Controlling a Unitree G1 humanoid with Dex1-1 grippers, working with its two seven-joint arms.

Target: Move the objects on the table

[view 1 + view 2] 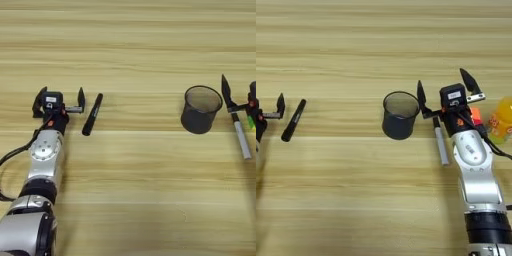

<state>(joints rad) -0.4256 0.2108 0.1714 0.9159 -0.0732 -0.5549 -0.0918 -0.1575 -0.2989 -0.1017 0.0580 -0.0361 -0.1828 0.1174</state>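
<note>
My left gripper (60,95) stands open at the left of the table (128,190). The black marker (92,114) lies just outside its right finger, not between the jaws. Right of the middle stands the black mesh pen cup (399,115), upright. My right gripper (446,91) is open beside the cup, with its left finger close to the rim. The white marker (441,144) lies on the table, its black-capped end under that gripper. Further right is the orange juice bottle (501,120). The puzzle cube (476,116) shows only in part, as patches of colour, behind my right wrist.
Bare wood stretches across the far half of the table and between the black marker and the cup. My two forearms reach in from the near edge, the left one (44,155) and the right one (476,170).
</note>
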